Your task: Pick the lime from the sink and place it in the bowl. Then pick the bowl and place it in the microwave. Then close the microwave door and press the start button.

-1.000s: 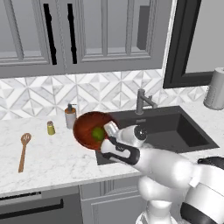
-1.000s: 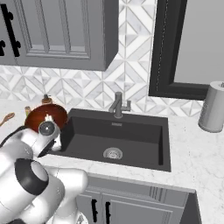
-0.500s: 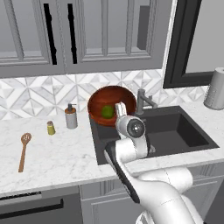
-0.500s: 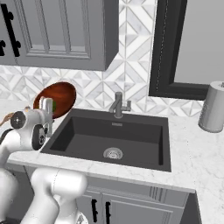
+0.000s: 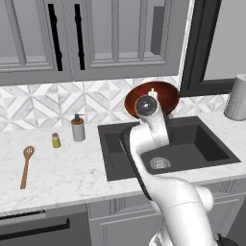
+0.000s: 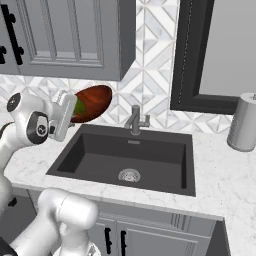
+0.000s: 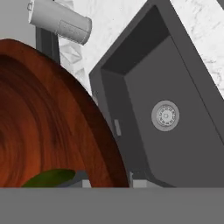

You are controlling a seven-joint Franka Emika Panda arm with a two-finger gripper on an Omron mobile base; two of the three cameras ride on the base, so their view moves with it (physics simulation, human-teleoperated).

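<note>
the end effector (image 6: 75, 111) grips the bowl (image 6: 91, 103) with the lime (image 6: 79, 107) inside, raised above the sink (image 6: 127, 161), carrying it; next, swing toward the microwave.

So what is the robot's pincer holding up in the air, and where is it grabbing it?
The pincer holds the wide reddish-brown wooden bowl by its rim, tilted above the dark grey sink.

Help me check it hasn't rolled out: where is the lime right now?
The lime sits inside the bowl, which the end effector holds tilted in the air over the left end of the sink, left of the faucet.
</note>
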